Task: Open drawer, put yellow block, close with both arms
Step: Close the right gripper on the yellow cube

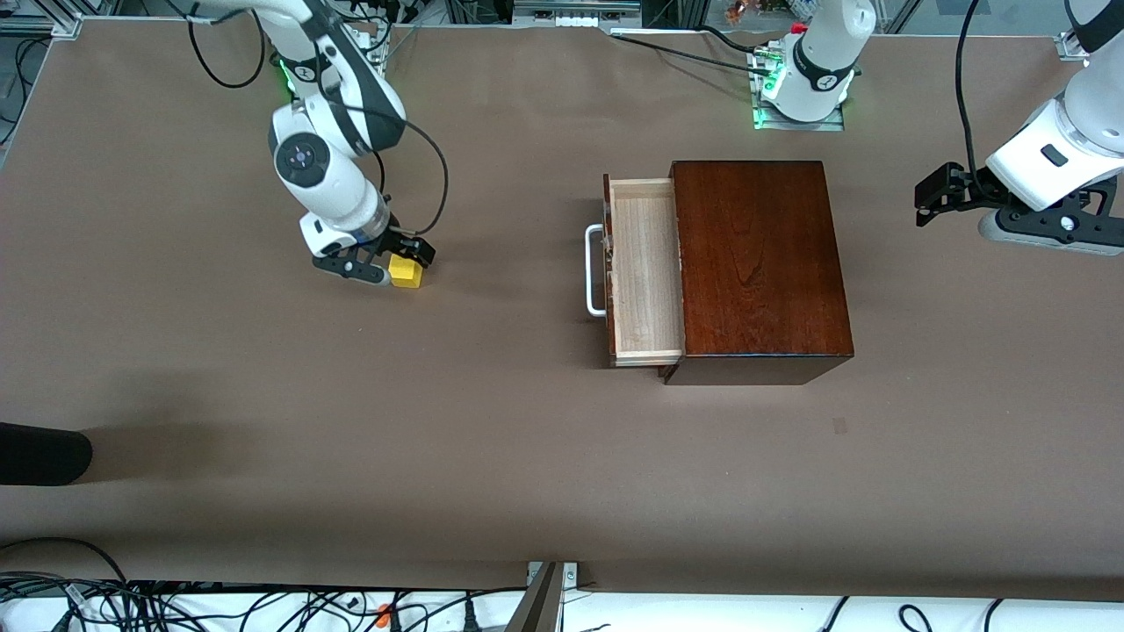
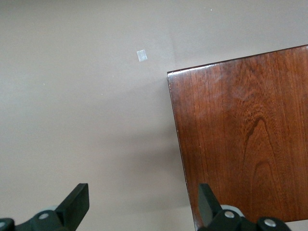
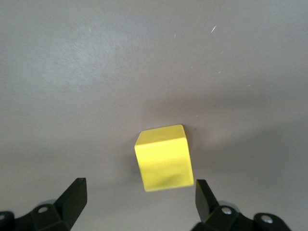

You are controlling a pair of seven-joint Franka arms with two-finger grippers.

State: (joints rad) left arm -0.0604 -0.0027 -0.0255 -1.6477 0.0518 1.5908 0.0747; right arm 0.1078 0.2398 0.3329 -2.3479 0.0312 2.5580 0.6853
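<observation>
**A:** Where is each arm, and how is it posed?

**B:** The right arm, white with grey joints, comes from its base at the top of the front view and bends down to the brown surface [image 1: 263, 421]. Its black two-finger right hand [image 1: 397, 261] is low over the small bright yellow cube [image 1: 406, 271]. In the right wrist view its fingers [image 3: 72, 197] stand apart, one on each side of the cube [image 3: 164, 158], not touching it. The left arm waits at its own end of the surface, its forearm roughly level. Its left hand [image 1: 933, 197] is raised, with fingers [image 2: 77, 204] spread wide and gripping nothing.

**A:** And the drawer?

**B:** The glossy dark mahogany box [image 1: 760, 263] sits on the surface toward the left arm's end. Its light pale-wood drawer [image 1: 645, 268] is pulled out toward the right arm's end, with the white U-shaped bar handle [image 1: 594, 269] at its front. No object shows inside it. The cube rests on the surface well apart from the drawer, in front of it, toward the right arm's end.

**A:** Any readable writing?

**B:** None that I can make out. A small pale square mark [image 2: 141, 55] lies on the surface near the box's corner.
</observation>
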